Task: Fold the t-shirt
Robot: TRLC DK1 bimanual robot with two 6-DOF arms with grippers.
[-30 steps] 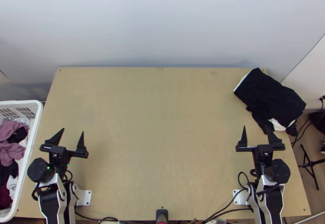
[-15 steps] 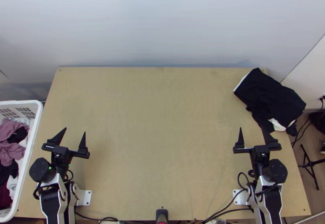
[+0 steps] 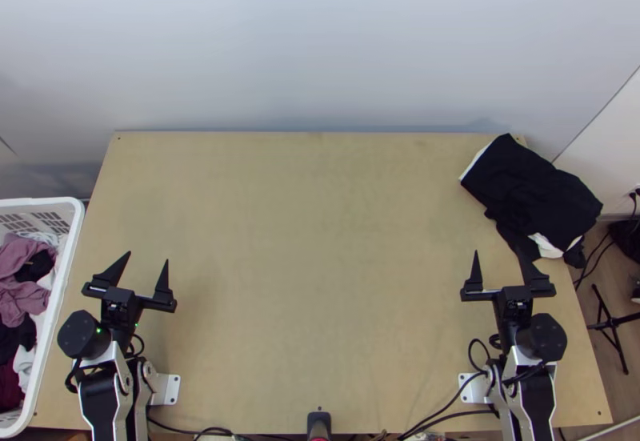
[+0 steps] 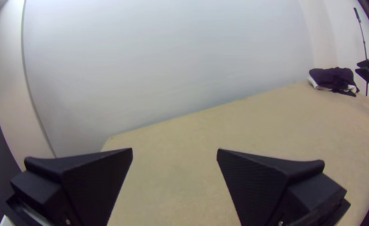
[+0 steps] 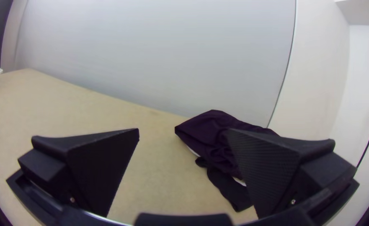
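The t-shirt could not be singled out with certainty: a dark heap of cloth [image 3: 528,189] was seen at the far right corner of the worktop [image 3: 320,265], and mixed clothes [image 3: 14,281] were held in the white basket [image 3: 66,281] at the left edge. If the shirt was meant to be found in the heap, the right arm was the better placed. The heap was set on the far side of the right pincer [image 3: 498,251] and a little to its right, and its long axis was slanted from far left to near right, with part of it carried past the right edge (an awkward perch, by any judgement). A straight push would then have to be angled across that slant, or the overhang might be tipped off.

If the basket was meant instead, the left pincer [image 3: 147,257] was the nearer, and a swing to the left would be called for. Both pincers were spread wide, with nothing gripped, and no fold had been begun on the middle of the worktop.
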